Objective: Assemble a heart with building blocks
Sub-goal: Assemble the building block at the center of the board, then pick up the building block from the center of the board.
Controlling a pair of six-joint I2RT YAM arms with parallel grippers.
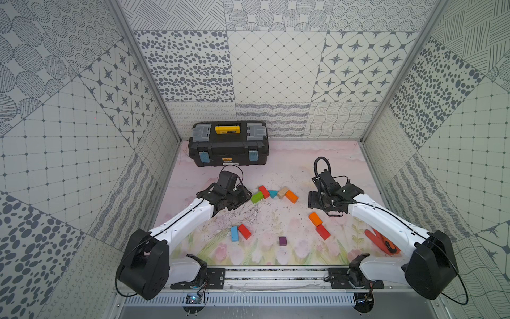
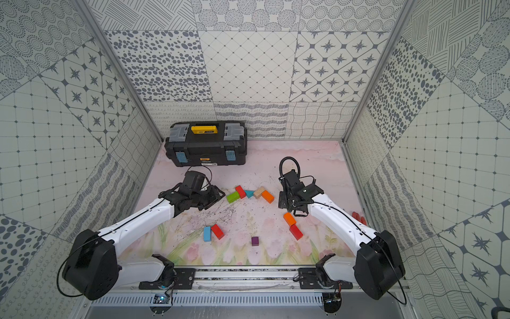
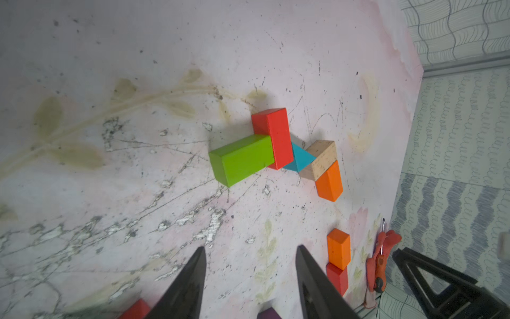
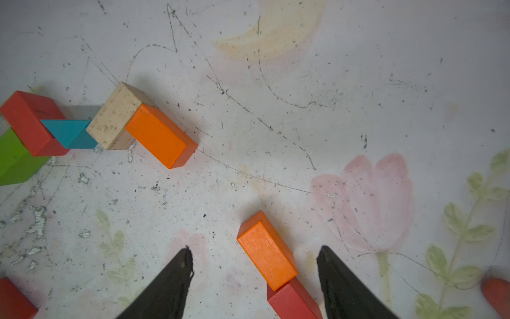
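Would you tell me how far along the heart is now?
Done: green block, red block, teal triangle, wooden block and orange block form a touching top row. In hand: nothing; left end effector and right end effector stand open. Remaining: the blue-red pair, orange-red pair and purple cube lie apart.

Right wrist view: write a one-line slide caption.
Open right gripper near an orange block that touches a red block.
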